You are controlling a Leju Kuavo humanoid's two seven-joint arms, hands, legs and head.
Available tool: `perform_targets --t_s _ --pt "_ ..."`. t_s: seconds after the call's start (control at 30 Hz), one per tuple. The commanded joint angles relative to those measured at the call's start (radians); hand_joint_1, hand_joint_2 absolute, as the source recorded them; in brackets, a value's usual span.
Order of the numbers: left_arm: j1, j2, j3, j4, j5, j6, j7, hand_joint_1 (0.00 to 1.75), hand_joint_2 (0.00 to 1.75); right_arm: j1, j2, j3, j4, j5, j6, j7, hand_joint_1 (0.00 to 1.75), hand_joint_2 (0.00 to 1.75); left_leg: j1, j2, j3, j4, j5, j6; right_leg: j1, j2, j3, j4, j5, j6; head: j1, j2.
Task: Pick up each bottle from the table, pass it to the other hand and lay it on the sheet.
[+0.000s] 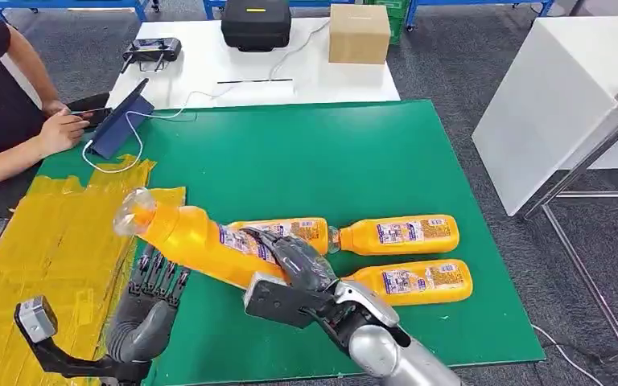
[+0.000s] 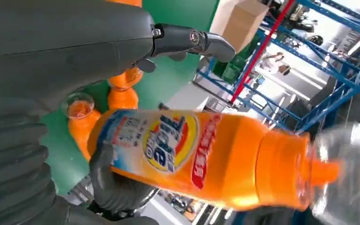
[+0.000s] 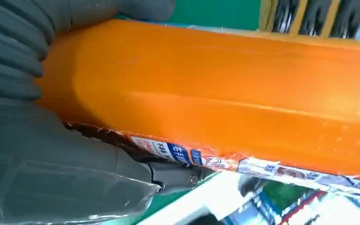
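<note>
- Step in hand: the hand-over. The right hand (image 1: 294, 261) gripped the lower body of a raised bottle (image 1: 189, 237), fingers wrapped over its label; the bottle hung tilted above the green bench (image 1: 306, 153), its clear cap (image 1: 133, 211) pointing toward the yellow sheet (image 1: 40, 249).
- The left hand (image 1: 154, 281) waited just below the bottle's neck end, fingers apart and holding nothing; in the head view it appeared not yet to touch the bottle.
- Next move, as judged: the left hand needed to close on the free upper half of the bottle, near the cap, before the right hand let go; the lay-down on the sheet would follow.
- Remaining work: three bottles (image 1: 402, 234) lay on their sides on the bench, close together, just beside the right hand.
- Edges: the sheet covered the bench's left part and overlapped the green surface beneath the left hand; the bench's near edge ran close to both arms.
- Open room: bare sheet lay to the left; a person's hands (image 1: 60, 129) and a tablet (image 1: 121, 121) occupied the far left corner, well apart from the bottle.
</note>
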Motion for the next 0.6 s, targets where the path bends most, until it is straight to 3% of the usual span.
perform_targets --t_s 0.03,0.3,0.6 --pt "-0.06 -0.007 -0.05 0.015 -0.076 0.015 -0.027 0.0 1.75 -0.121 -0.007 0.132 0.132 -0.057 0.042 0.01 1.75 1.75 0.0 0.0 0.002 -0.001 -0.001 -0.001 0.0 0.0 0.002 -0.001 -0.001 0.0 0.0 0.0" --pt "-0.056 -0.009 -0.044 0.019 -0.08 0.002 -0.029 0.0 1.75 -0.124 -0.016 0.143 0.124 -0.078 0.062 0.005 1.75 1.75 0.0 0.0 0.001 -0.001 -0.001 0.0 0.0 0.0 0.001 -0.001 -0.001 0.0 0.0 0.0" --pt "-0.078 -0.025 -0.05 0.047 -0.097 0.009 -0.039 0.0 1.75 -0.173 0.009 0.261 0.178 -0.13 0.134 0.003 1.75 1.75 0.0 0.0 0.002 -0.001 0.0 -0.001 0.0 0.0 0.002 -0.001 0.0 0.0 0.0 0.0"
